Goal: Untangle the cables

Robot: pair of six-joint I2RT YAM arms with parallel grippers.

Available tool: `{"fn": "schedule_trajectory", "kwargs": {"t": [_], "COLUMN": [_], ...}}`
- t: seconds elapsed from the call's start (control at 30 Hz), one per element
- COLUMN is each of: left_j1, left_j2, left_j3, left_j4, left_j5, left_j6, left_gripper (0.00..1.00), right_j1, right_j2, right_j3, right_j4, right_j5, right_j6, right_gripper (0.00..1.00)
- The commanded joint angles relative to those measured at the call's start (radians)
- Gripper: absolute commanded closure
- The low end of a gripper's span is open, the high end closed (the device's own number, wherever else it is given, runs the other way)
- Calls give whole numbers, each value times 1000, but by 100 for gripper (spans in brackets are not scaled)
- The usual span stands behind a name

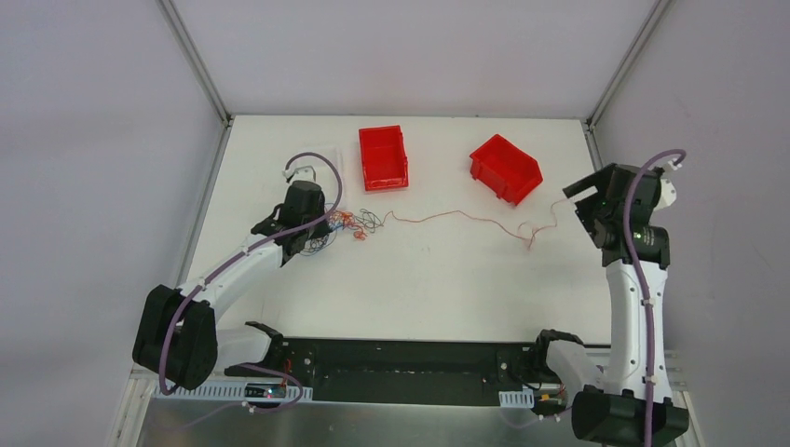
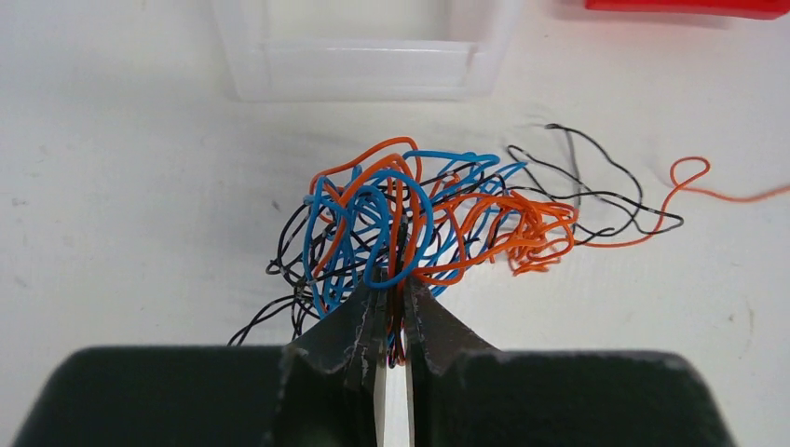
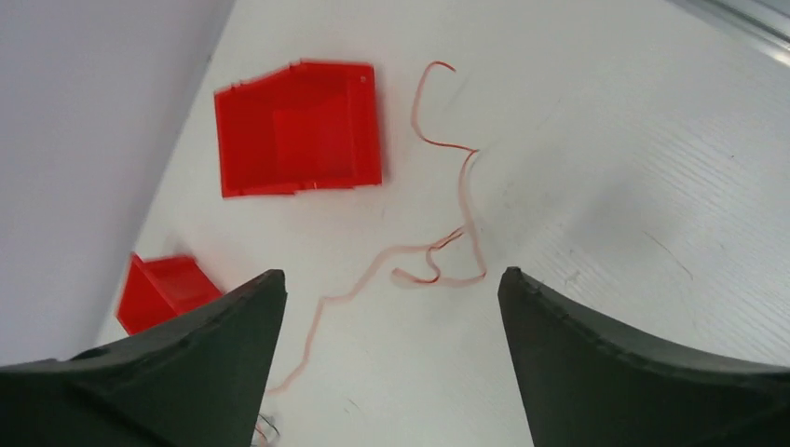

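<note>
Our left gripper [image 2: 391, 303] pinches the cables [image 2: 410, 219], a blue, orange and black knot held up over the table [image 1: 419, 279] toward its left edge, just in front of a clear tray [image 2: 363, 65]. One orange strand [image 1: 466, 216] trails right toward our right gripper [image 3: 391, 307], which hangs above it with fingers spread. A red bin [image 1: 383, 156] and a second bin [image 1: 505, 169] sit near the far edge.

Walls [image 1: 93, 140]: plain pale lilac panels on three sides | Corner posts [image 1: 197, 65]: two slanting metal rails | Table [image 1: 419, 298]: white, matte, faintly scuffed | Light: even, diffuse, soft shadows only
</note>
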Motion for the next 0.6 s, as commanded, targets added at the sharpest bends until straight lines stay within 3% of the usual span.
{"fn": "schedule_trajectory", "kwargs": {"t": [0.0, 0.23, 0.33, 0.47, 0.57], "left_j1": [-3, -6, -7, -7, -7], "left_j2": [-18, 11, 12, 12, 15], "left_j3": [-1, 11, 12, 11, 13], "left_j4": [99, 104, 104, 104, 103], "left_j5": [111, 156, 155, 153, 151], "left_j6": [38, 48, 51, 51, 53], "left_gripper": [91, 89, 89, 89, 89], "right_j1": [121, 465, 603, 700, 772], "right_j2": [-23, 61, 193, 385, 443], "right_j3": [-51, -133, -98, 6, -33], "right_j4": [44, 227, 266, 262, 398], "right_j5": [-56, -318, -269, -124, -47], "right_j6": [-111, -307, -315, -135, 85], "right_gripper": [9, 11, 9, 4, 2]}}
